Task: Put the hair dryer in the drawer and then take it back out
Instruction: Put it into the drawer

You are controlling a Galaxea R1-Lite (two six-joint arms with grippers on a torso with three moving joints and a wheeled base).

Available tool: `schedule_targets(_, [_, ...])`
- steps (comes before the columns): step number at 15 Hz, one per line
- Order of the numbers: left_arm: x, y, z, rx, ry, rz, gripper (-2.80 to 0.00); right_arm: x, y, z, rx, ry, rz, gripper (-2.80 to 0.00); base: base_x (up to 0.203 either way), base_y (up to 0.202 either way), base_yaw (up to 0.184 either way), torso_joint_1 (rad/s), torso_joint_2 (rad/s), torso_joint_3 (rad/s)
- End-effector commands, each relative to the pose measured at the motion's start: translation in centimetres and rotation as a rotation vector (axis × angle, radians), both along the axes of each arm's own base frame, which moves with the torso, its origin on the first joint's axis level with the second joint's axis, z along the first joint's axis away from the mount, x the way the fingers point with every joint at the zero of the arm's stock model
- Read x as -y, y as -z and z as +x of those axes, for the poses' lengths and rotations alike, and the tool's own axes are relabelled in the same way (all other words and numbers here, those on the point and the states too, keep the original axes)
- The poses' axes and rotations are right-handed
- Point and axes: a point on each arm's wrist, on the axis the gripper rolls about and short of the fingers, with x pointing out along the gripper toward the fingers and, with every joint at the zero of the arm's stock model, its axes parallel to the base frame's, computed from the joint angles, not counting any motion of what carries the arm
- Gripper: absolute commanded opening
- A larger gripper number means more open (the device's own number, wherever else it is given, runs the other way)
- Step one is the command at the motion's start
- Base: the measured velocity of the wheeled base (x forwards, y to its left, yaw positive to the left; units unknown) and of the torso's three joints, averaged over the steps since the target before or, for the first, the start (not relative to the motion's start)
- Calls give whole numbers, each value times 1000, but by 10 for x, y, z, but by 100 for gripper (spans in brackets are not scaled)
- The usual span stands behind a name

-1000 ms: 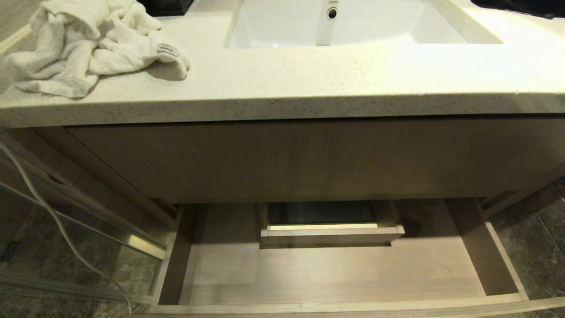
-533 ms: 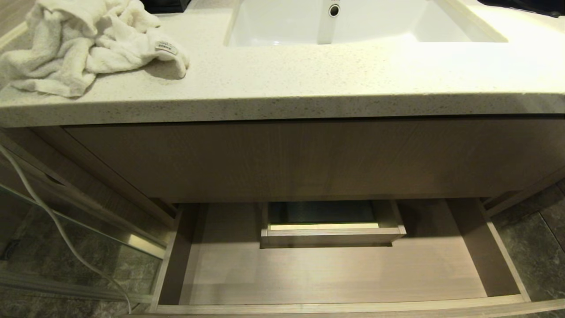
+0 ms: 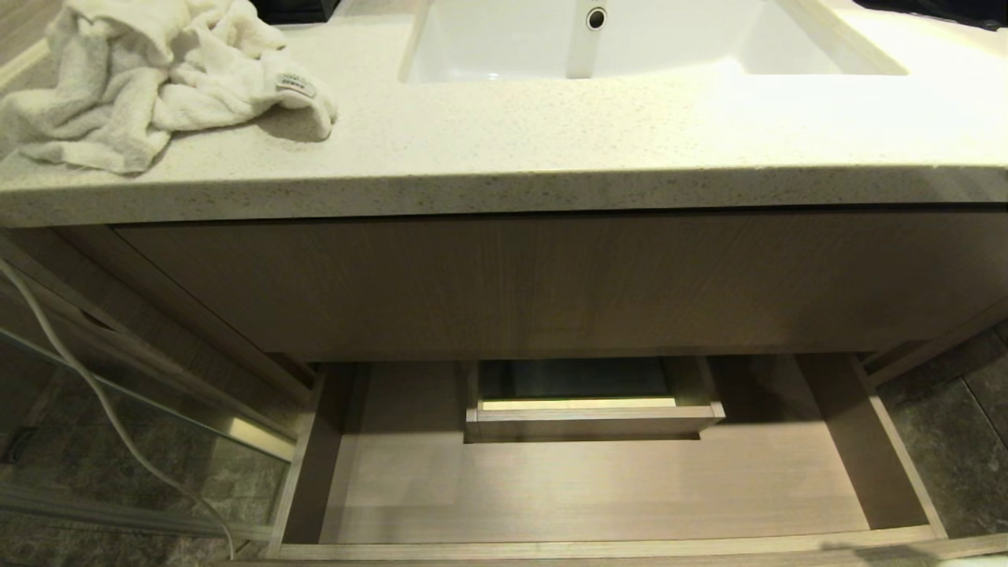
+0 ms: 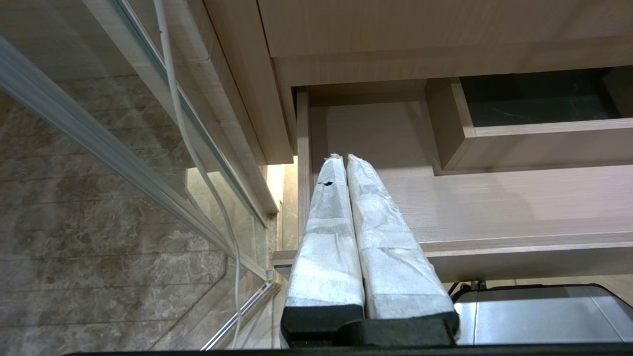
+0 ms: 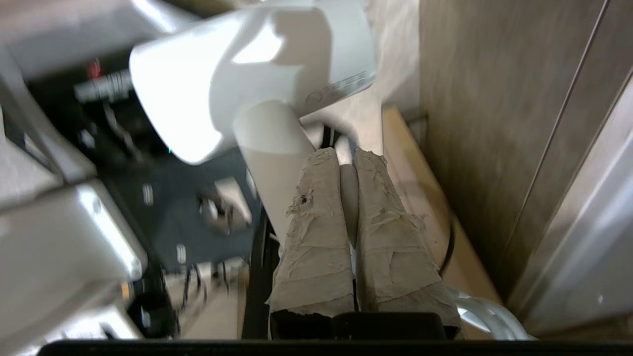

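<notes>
My left gripper point(image 4: 343, 160) ends in two long, tapering fingers point(image 4: 326, 237) wrapped in white, fibrous cloth tape, one with a small dark nick near its tip; behind them the wrapping gives way to black foam-like blocks on a black mount. My right gripper point(image 5: 346, 155) wears the same wrapping, here greyer, wrinkled and frayed at the tips, one finger point(image 5: 316, 232) with a small dark hole, and it too ends in black blocks at the base.

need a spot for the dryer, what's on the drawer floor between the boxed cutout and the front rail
Nothing: the drawer floor between boxed cutout and front rail is bare wood, seen in the head view.
</notes>
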Motion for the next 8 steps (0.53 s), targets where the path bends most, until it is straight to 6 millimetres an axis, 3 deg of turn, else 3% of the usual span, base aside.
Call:
schedule_targets(1, [0, 0, 0, -3, 0, 0, -280, 18, 10, 50, -33, -2, 14, -280, 0, 0, 0, 0, 0, 0])
schedule_targets(3, [0, 0, 0, -3, 0, 0, -280, 25, 14, 69, 2, -6, -2, -280, 0, 0, 0, 0, 0, 0])
schedule_targets(8, [0, 0, 0, -3, 0, 0, -280, 31, 42, 85, 88, -12, -41, -280, 0, 0, 0, 0, 0, 0])
